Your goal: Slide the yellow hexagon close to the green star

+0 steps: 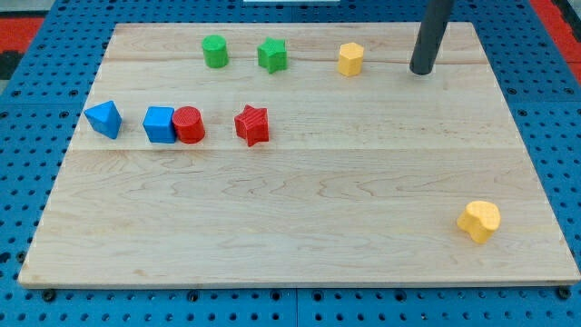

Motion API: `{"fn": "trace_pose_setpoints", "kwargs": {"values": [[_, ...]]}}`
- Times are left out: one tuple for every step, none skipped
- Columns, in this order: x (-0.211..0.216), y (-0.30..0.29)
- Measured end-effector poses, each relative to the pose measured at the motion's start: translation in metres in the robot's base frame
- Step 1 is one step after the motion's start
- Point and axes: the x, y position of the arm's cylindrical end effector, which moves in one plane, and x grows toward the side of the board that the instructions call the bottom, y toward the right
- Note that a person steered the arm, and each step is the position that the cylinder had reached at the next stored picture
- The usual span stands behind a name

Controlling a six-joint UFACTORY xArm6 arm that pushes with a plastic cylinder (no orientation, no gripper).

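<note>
The yellow hexagon [350,59] stands near the view's top, right of centre. The green star [271,55] stands to its left, about one and a half block widths of bare board away. My tip [421,71] rests on the board to the right of the yellow hexagon, a clear gap apart, at about the same height in the view. The dark rod rises from it out of the view's top.
A green cylinder [215,51] stands left of the green star. A blue triangle [104,119], a blue cube [159,124] touching a red cylinder [189,124], and a red star [252,125] form a row at the left. A yellow heart [479,221] sits at the bottom right.
</note>
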Motion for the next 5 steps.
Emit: {"fn": "trace_pose_setpoints", "kwargs": {"values": [[-0.007, -0.012], [-0.007, -0.069], [-0.020, -0.103], [-0.033, -0.131], [-0.043, -0.123]]}}
